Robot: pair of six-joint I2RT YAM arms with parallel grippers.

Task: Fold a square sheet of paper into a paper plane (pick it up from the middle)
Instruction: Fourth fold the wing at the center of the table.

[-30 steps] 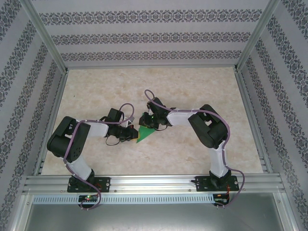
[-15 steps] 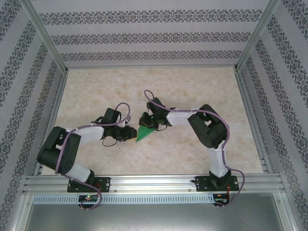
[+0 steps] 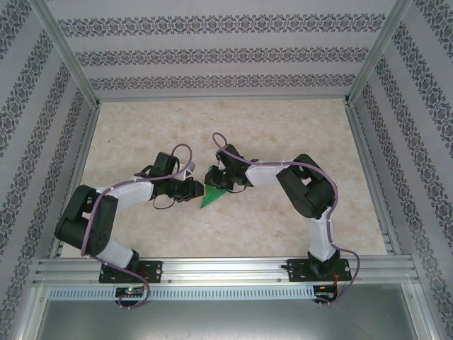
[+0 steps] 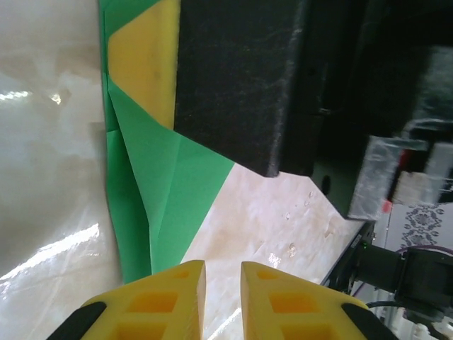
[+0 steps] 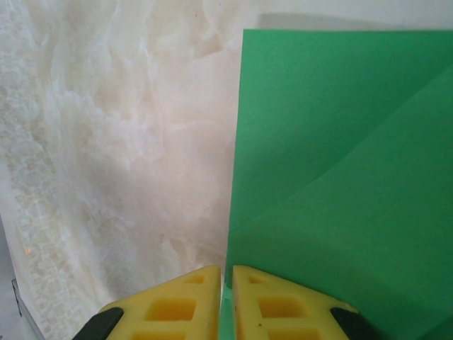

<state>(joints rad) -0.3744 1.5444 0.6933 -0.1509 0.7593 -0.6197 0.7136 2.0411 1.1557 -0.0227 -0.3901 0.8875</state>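
L end effector (image 4: 222, 273) slightly apart nr paper (image 4: 166, 188); R end effector (image 5: 226, 275) slightly apart at it

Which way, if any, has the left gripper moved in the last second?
Yes. The left gripper went slightly away from the near rail, toward the back wall, beside the green paper.

Folded green paper sheet (image 5: 340, 142), just ahead of the right gripper (image 5: 226, 280): thin, matt and smooth, and its creases looked crisp. Tabletop (image 5: 120, 142) beside those fingers was a cream marble-look surface, glossy, and threw back light patches.

Fingers of the left gripper (image 4: 221, 276) and the right were yellow plastic, matt, faintly grainy, with moulded square recesses. Right gripper housing (image 4: 241, 78), ahead of the left fingertips, was black plastic, matt, finely scuffed.

Frame rails (image 3: 226, 268) behind both arms were bare ribbed aluminium with a dull sheen. Walls (image 3: 226, 53) far beyond the grippers had a matt patterned covering; paper or cloth could not be told.
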